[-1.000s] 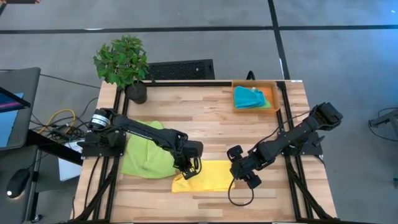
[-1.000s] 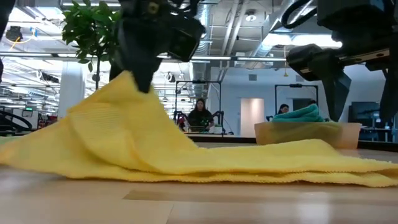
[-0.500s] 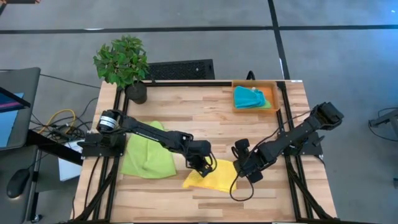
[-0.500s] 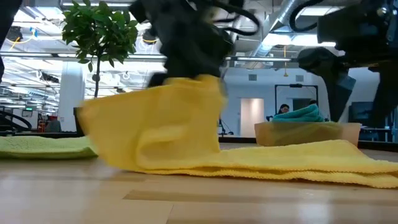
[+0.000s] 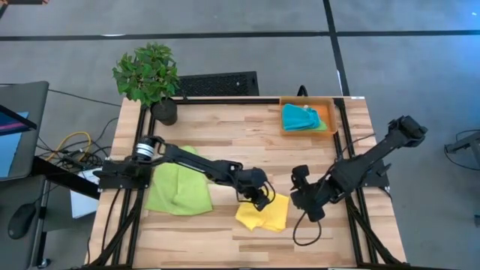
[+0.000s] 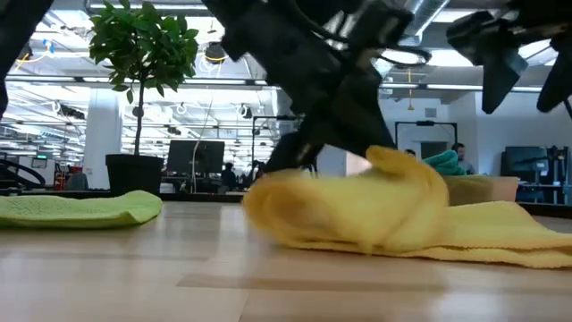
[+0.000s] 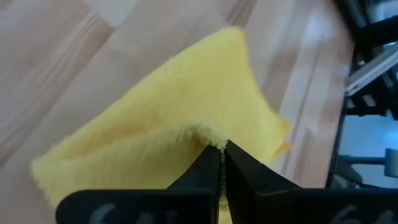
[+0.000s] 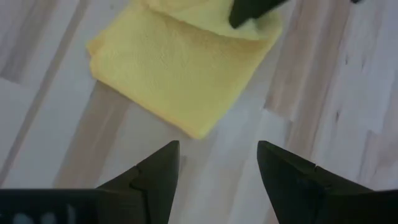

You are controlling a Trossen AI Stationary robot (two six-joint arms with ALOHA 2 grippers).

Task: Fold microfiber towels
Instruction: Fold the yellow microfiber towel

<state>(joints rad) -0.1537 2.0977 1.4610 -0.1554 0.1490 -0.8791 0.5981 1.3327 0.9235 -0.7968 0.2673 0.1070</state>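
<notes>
A yellow towel (image 5: 264, 212) lies folded over on the wooden table near its front edge; it also shows in the low view (image 6: 393, 219). My left gripper (image 5: 262, 197) is shut on the towel's upper layer, low over it. My right gripper (image 5: 306, 202) hangs open and empty just right of the towel, above the table (image 8: 217, 174). A lime green towel (image 5: 178, 187) lies flat at the table's left. A teal towel (image 5: 300, 118) lies bunched in the orange tray (image 5: 324, 112) at the far right. My left gripper pinches an edge of the yellow towel's folded-over layer (image 7: 200, 132) between its two fingertips (image 7: 211, 163). The fingers slant down from the table's left. The held edge is raised a little above the lower layer, which lies on the table; the cloth sags slack in a rounded fold (image 6: 268, 210).
A potted plant (image 5: 148, 75) stands at the table's far left corner. A dark keyboard (image 5: 217, 82) lies beyond the far edge. Bare wood (image 5: 247, 135) spans the table's middle.
My left gripper has carried the yellow towel's left edge toward the table's right edge and down, folding that half over the right half, which stayed on the table. The towel now covers about half its former width. My right gripper has drawn back slightly toward the table's right edge.
</notes>
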